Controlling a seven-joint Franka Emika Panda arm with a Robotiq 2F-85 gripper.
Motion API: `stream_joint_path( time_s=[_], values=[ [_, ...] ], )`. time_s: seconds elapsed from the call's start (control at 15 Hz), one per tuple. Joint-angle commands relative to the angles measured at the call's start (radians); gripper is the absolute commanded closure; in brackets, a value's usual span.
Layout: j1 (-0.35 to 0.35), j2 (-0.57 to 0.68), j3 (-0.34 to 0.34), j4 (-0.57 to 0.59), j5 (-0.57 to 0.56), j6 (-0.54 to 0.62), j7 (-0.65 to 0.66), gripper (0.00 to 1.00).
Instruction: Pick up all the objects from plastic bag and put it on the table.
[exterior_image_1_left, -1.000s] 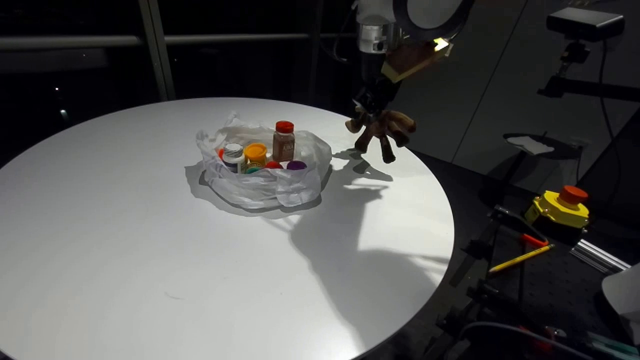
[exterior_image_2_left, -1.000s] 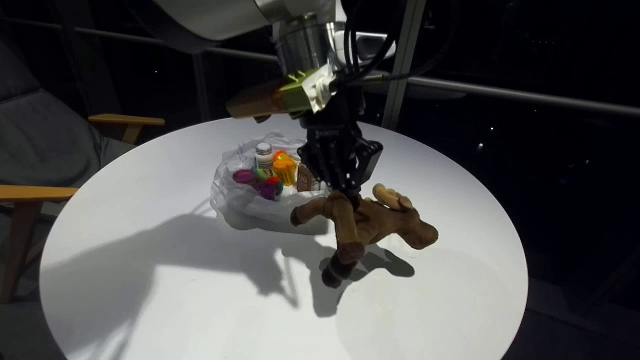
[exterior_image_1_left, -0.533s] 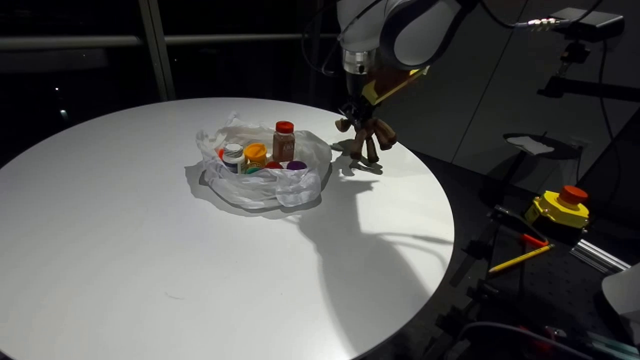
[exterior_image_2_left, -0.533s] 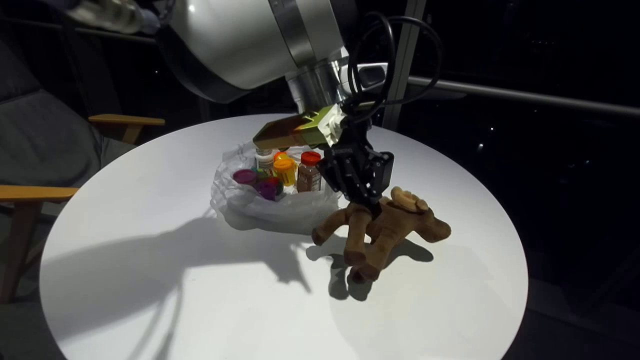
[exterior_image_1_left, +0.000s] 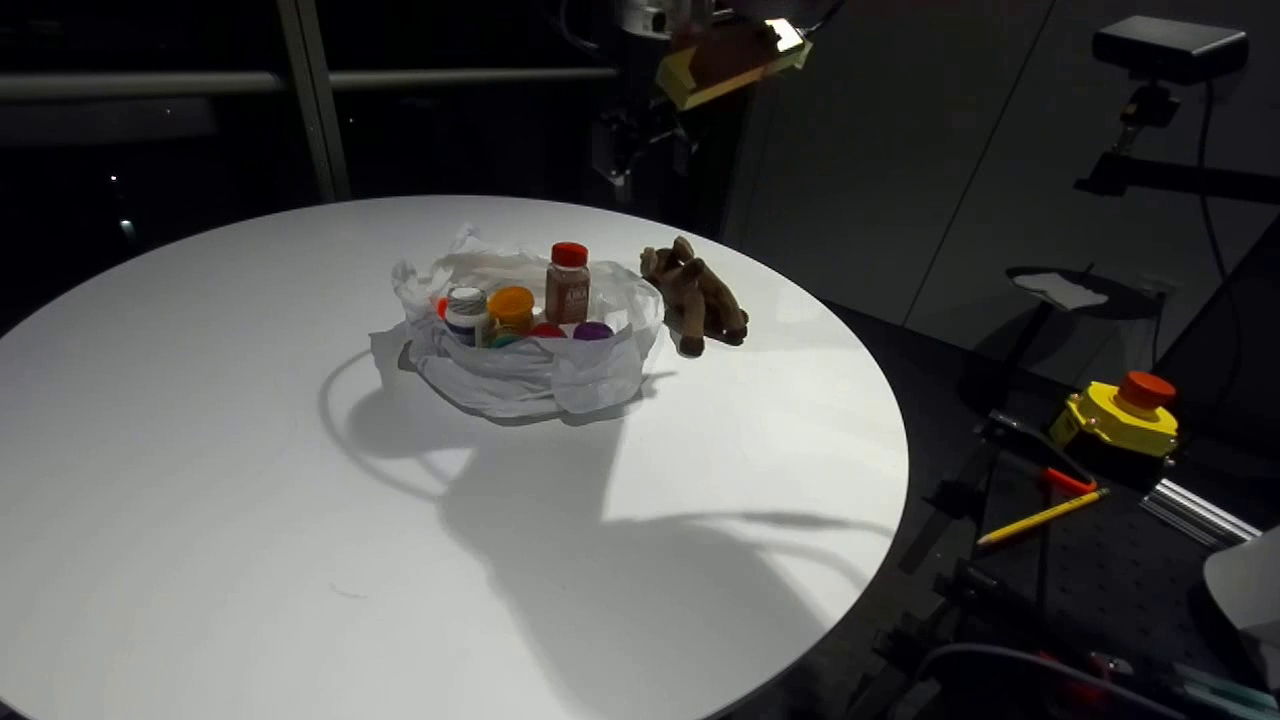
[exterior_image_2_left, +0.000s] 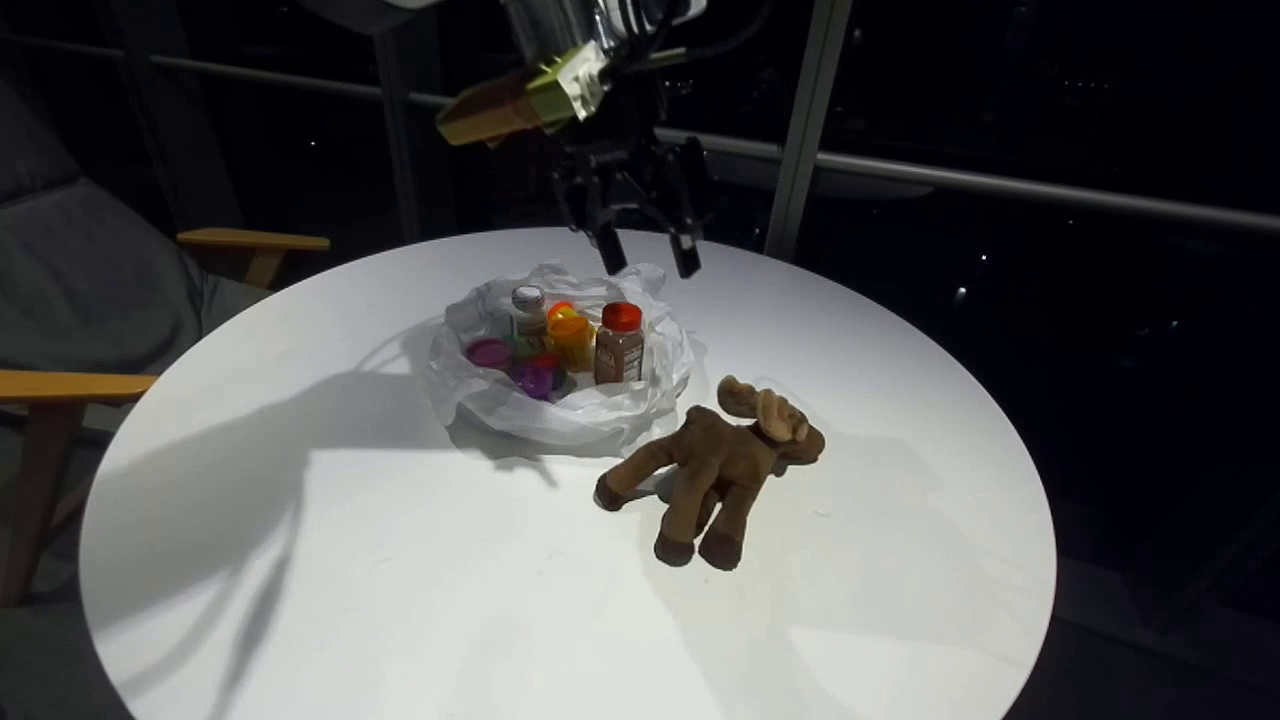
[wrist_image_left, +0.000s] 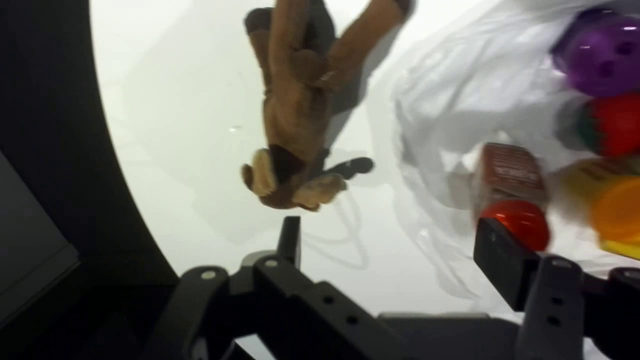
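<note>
1. Wrist view plus an exterior view: jaws released, fingertips (exterior_image_2_left: 687, 257) spread apart, hanging above the tabletop (exterior_image_2_left: 450, 620). In an exterior view they blend into the dark background, hard to read.
2. Wrist view: one fingertip overlaps the red-capped brown bottle (wrist_image_left: 515, 172); an exterior view shows the two apart.
3. Grey chair (exterior_image_2_left: 90, 270) shows in an exterior view. Yellow button box (exterior_image_1_left: 1115, 417) and pencil (exterior_image_1_left: 1042, 517) show in an exterior view, beyond the tabletop edge.
4. Near wall of the plastic bag (exterior_image_1_left: 500, 385) partly hides the contents in an exterior view.
5. Brown plush figure (exterior_image_2_left: 715, 460) lies on the tabletop just beside the bag, apart from the jaws.
6. In the bag: brown bottle, upright; white-capped bottle (exterior_image_2_left: 528, 315), orange-lidded cup (exterior_image_2_left: 571, 345), purple piece (wrist_image_left: 597, 55), red-and-green piece (wrist_image_left: 620, 125), magenta lid (exterior_image_2_left: 489, 353).
</note>
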Motion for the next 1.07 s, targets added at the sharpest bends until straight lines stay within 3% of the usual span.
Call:
stream_joint_path(
  time_s=[0.0,0.13,0.4,1.0],
  values=[
    [0.013,0.028,0.075,0.073,0.169,-0.004,-0.135,0.00],
    [0.005,0.069,0.103,0.105,0.279,-0.002,-0.210,0.00],
    [-0.002,0.168,0.091,0.180,0.385,-0.027,-0.262,0.01],
    [-0.029,0.305,0.051,0.336,0.448,-0.090,-0.322,0.00]
  ],
)
